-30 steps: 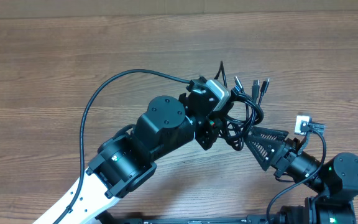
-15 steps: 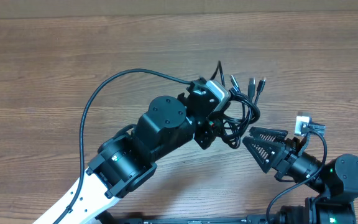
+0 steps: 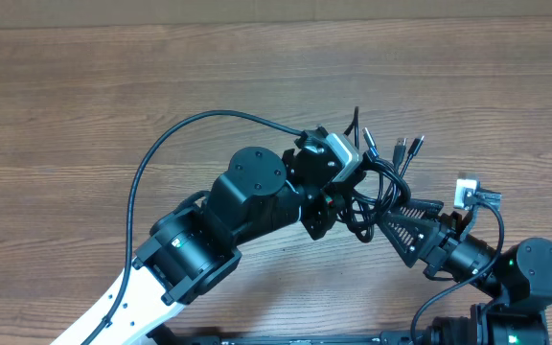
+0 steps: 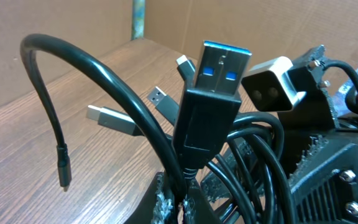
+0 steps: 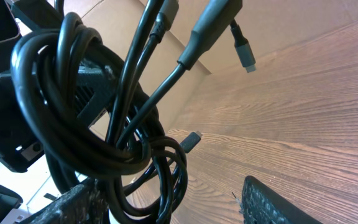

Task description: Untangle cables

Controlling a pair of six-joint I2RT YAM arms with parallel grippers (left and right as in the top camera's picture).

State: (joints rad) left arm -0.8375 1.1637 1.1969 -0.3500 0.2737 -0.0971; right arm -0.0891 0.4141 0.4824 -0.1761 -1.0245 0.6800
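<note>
Overhead, we find the cables (image 3: 383, 182) bunched in one black knot right of the desk's (image 3: 84, 86) middle, at about 3 o'clock, held up off the wood as far as we can judge. The left arm (image 3: 247, 196) enters from 8 o'clock, and its body and pale wrist camera (image 3: 341, 151) cover the left jaws entirely from above. The left wrist view shows them only at its bottom edge (two rough black tips, cut off by the frame). They are pressed together on a cord just below a big blue-tongued plug (image 4: 219, 74) that stands upright. Behind it, smaller plugs (image 4: 159, 98) point toward 10 o'clock. One cable arches over to a thin tip (image 4: 63, 169) hanging at 8 o'clock.

The right jaws enter from 4 o'clock and stand wide apart, one on either side of the knot's lower loops. In the right wrist view the loops hang close by the left-hand finger (image 5: 73, 202). We cannot tell whether they touch it, since both fingers are cropped at the bottom. How many cords make up the knot is hard to make out, as they overlap too tightly. Overhead, three plug ends (image 3: 400, 147) fan out toward 1 o'clock.
</note>
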